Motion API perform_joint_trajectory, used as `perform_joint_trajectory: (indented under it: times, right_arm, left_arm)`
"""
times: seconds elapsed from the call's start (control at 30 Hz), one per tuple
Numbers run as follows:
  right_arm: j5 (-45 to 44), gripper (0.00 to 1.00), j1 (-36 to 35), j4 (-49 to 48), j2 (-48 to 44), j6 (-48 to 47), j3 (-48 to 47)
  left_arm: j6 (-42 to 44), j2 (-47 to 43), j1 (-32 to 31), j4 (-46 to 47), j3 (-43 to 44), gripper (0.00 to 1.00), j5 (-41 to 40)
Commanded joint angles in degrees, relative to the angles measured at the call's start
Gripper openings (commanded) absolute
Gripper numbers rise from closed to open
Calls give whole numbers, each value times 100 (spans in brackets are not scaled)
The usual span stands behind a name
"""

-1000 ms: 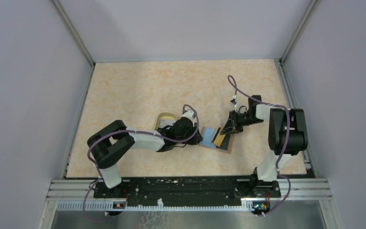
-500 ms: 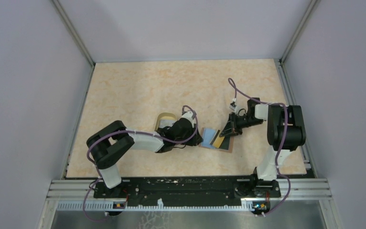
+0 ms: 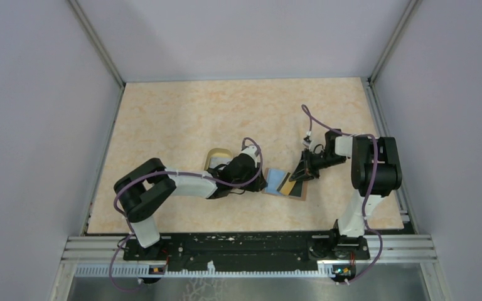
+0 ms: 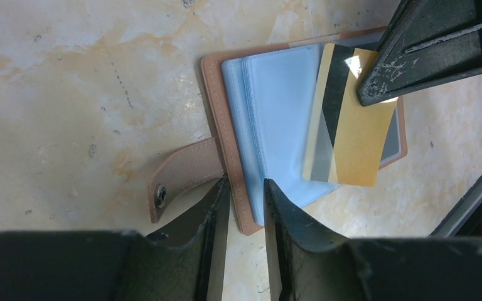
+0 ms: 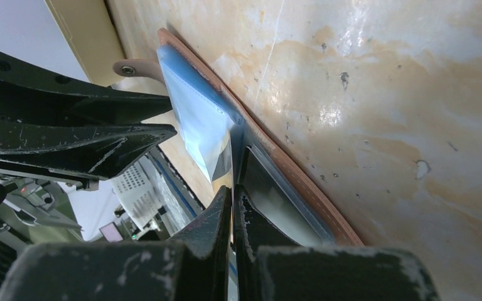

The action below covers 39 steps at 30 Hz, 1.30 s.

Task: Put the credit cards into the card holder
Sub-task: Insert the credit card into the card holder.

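Note:
The card holder [image 4: 276,119] lies open on the table, brown outside and light blue inside, its snap tab [image 4: 185,172] out to the left. My left gripper [image 4: 245,185] is partly open over its left edge; one finger is by the tab, the other on the blue leaf. My right gripper [image 5: 233,191] is shut on a credit card [image 4: 351,132], gold with a black stripe. The card slants over the blue pages of the card holder [image 3: 275,175], with the right gripper's fingers [image 4: 427,56] at its upper corner. In the right wrist view it shows only edge-on.
An oval tan-rimmed dish [image 3: 216,155] stands just behind my left wrist. The marbled beige table [image 3: 226,113] is walled by grey panels on three sides. Both arms meet near the table's middle, the right gripper [image 3: 302,172] just right of the left gripper [image 3: 262,182].
The right arm's wrist has drawn slightly back and to the side, the card staying over the holder. The left arm has not moved.

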<state>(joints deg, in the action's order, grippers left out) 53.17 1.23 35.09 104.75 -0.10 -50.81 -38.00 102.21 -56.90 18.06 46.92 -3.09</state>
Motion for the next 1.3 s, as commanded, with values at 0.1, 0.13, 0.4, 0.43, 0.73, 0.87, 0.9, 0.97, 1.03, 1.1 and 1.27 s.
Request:
perform_joint_trajectory:
  times: [0.1, 0.13, 0.4, 0.43, 0.73, 0.87, 0.9, 0.97, 1.03, 1.1, 1.27]
  right_arm:
    - [-226, 0, -39, -56, 143, 67, -163]
    - [-212, 0, -38, -31, 204, 44, -196]
    - [-234, 3, -224, 209, 531, -216, -456]
    - [-236, 5, -261, 244, 559, -229, -485]
    - [-245, 13, -301, 390, 627, -349, -606]
    - [-332, 16, -303, 379, 524, -360, -569]
    - [-333, 16, -304, 369, 511, -359, -567]
    - [-346, 16, -308, 371, 527, -364, -601]
    - [-334, 17, -310, 384, 579, -387, -637]
    - [-354, 17, -353, 394, 604, -409, -662]
    - [-444, 17, -412, 377, 619, -421, -678]
  left_arm:
    - [195, 156, -29, -520, 116, 34, 49]
    - [208, 184, -25, -518, 142, 34, 65]
    - [249, 375, -28, -532, 275, 34, 150]
    - [258, 377, -29, -530, 284, 34, 151]
    - [293, 334, -31, -566, 305, 34, 147]
    - [307, 334, -31, -577, 301, 34, 125]
    - [310, 332, -29, -576, 304, 34, 125]
    - [313, 327, -30, -579, 304, 34, 123]
    - [311, 313, -30, -578, 301, 34, 119]
    - [344, 247, -27, -548, 278, 34, 116]
    - [445, -218, -26, -628, 230, 42, 35]
